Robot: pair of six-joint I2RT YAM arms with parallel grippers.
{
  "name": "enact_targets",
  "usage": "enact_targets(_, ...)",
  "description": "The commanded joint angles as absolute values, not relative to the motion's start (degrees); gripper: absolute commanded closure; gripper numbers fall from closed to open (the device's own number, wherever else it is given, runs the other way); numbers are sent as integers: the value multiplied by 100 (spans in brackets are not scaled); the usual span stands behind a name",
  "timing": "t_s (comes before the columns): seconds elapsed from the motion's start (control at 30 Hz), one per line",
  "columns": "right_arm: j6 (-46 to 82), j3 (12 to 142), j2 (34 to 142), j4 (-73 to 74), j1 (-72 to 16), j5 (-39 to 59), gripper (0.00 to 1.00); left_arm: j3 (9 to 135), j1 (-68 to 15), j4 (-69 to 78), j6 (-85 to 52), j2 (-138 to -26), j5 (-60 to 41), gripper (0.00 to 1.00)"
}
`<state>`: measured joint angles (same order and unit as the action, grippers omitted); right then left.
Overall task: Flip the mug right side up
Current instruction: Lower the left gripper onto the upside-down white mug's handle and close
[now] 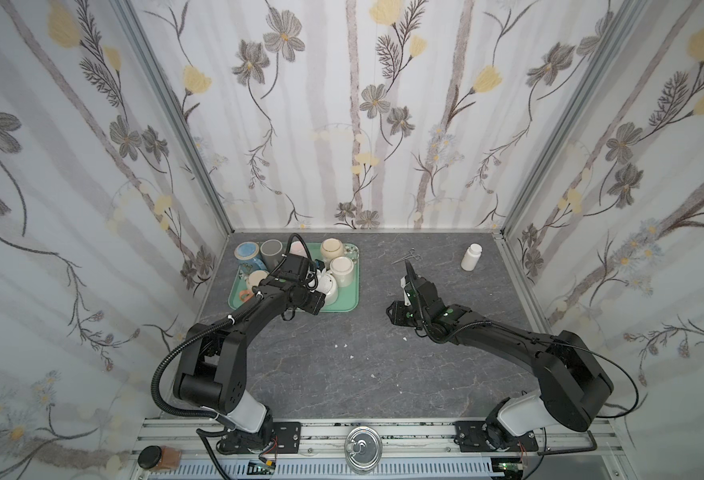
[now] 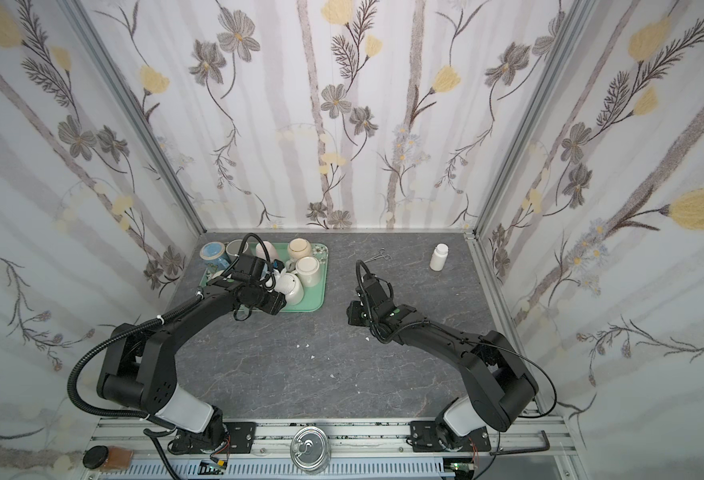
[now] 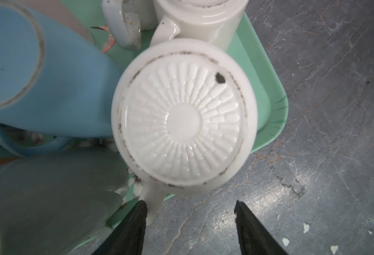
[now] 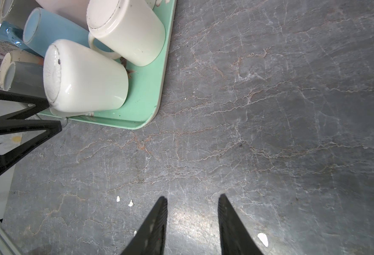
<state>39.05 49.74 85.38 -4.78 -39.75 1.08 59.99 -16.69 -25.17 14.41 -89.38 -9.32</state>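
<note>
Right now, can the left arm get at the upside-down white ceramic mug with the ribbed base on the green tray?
Likely yes: left gripper is open at the white mug's handle, nothing between.

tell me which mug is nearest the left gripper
The white mug with the ribbed sunburst base: its handle lies right beside the open left gripper. The cream mug and blue mug sit farther off.

The tray (image 1: 348,302) sits back left on the counter (image 1: 342,365); on it the front mug (image 1: 328,287) stands near its front right corner, the rear mug (image 1: 342,270) just behind; forceps (image 1: 406,257) back centre, bottle (image 1: 471,257) back right
</note>
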Motion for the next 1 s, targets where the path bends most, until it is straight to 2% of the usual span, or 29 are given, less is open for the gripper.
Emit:
enact_targets(0.0,3955,4923,8425,-404,-3977,-36,60,5966,-1697,-2521,1255,-8791,-1068,37)
enact_targets(0.3,3947,4795,8239,-448,-3986,-44,60,5757,-1692,-2246,1956,-8222,-470,31)
enact_targets(0.37,3951,4764,8193,-442,-3989,-45,60,5706,-1683,-2157,2236,-8219,-380,27)
enact_targets(0.47,3922,4754,8128,-498,-4031,-168,60,5732,-1687,-2293,2695,-8405,-542,25)
enact_targets(0.6,3823,4790,8034,-725,-4246,-534,59,5891,-1681,-2288,2802,-8757,-704,29)
enact_targets(0.83,3878,4610,8024,-682,-4377,-557,59,6336,-1686,-2371,2898,-9248,-794,36)
enact_targets(0.97,3879,4545,7999,-693,-4392,-563,59,6409,-1688,-2475,2986,-9505,-798,44)
